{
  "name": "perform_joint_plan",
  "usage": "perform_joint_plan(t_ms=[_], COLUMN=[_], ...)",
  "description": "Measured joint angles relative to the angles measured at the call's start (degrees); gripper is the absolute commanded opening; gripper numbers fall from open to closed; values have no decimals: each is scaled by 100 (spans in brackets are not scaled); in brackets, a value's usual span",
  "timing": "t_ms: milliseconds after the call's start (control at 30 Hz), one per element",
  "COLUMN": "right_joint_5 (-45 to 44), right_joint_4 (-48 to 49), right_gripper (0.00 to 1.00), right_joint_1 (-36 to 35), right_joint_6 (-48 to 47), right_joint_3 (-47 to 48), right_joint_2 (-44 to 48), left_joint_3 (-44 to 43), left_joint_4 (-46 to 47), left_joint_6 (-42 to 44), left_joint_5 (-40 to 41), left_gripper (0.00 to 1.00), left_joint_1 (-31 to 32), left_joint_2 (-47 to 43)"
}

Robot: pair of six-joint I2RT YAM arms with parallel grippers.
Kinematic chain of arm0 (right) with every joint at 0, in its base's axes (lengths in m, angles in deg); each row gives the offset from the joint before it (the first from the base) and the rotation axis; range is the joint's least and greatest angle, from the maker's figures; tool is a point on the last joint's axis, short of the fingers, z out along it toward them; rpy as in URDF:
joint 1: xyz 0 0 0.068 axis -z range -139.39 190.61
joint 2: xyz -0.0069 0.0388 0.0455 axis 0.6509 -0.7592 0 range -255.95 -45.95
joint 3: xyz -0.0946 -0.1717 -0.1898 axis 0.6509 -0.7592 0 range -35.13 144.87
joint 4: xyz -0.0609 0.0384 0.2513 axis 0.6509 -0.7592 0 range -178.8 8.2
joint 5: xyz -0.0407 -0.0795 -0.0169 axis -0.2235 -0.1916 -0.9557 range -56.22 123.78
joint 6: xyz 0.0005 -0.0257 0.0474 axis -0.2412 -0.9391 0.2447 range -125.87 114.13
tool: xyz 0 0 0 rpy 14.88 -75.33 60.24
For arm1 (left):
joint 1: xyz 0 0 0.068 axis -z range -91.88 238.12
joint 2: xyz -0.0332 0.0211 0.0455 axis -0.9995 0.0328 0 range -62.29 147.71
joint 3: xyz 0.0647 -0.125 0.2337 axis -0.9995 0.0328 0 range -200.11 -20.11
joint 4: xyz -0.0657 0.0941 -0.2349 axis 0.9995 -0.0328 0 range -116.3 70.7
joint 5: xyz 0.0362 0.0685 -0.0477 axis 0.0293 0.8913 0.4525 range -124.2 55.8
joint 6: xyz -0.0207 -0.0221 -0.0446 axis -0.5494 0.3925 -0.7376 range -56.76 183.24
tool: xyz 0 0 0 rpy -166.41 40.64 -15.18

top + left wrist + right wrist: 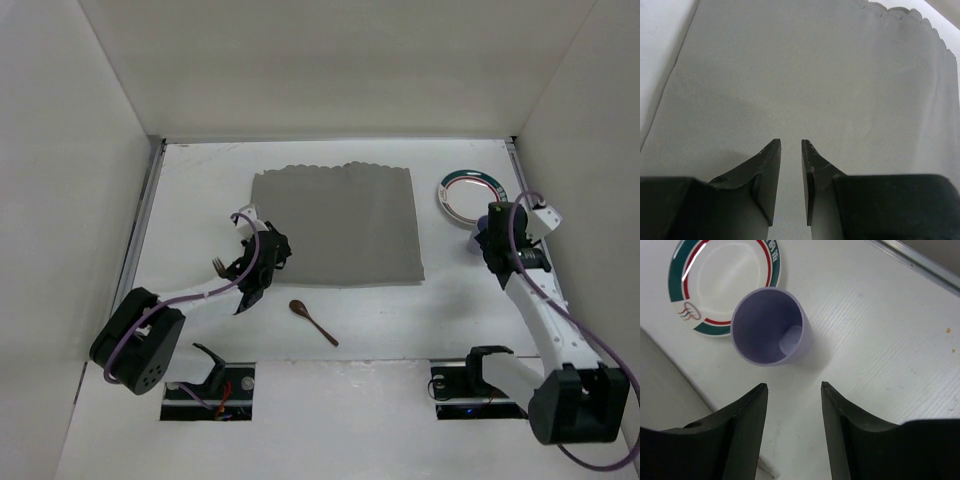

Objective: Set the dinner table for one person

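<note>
White dinner table (pixel 400 320) walled on three sides, seen from above; grey cloth mat (pixel 337 226) at centre, scalloped far edge. Left gripper (pixel 247 292) at the mat's near-left corner, fork (pixel 217 264) half hidden behind it. Wooden spoon (pixel 313 321) alone on bare table nearer the bases. Green-rimmed plate (pixel 470 194) close to the right wall; right gripper (pixel 484 240) just beside it, cup partly hidden under the arm.

Left wrist: fingers (pixel 771 165) a narrow gap apart, pinching nothing, above the mat, its left edge in view.

Right wrist: fingers (pixel 752 410) spread, empty, short of an upright lilac cup (pixel 771 327) that overlaps the plate's rim; plate cut off at top.
</note>
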Motion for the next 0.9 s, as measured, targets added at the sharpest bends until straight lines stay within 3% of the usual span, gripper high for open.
perform_joint_plan(t_ms=[200,467,700,900], right_joint_5=[48,428,778,741], right_joint_4=[533,1233,1508,1436], right_gripper=[48,36,5,1], right_joint_1=[483,1045,1172,1196], right_joint_6=[2,-4,66,118], right_joint_3=[70,70,114,125], right_joint_2=[-992,-1316,-1862,-1458], left_joint_3=[0,0,0,0], left_joint_4=[13,48,50,50], left_joint_6=[-7,-28,-79,-120], left_joint_5=[35,4,-81,-103], left_gripper=[23,23,24,24], left_joint_1=[-39,-50,-146,-203], left_joint_2=[-13,-11,-9,-7])
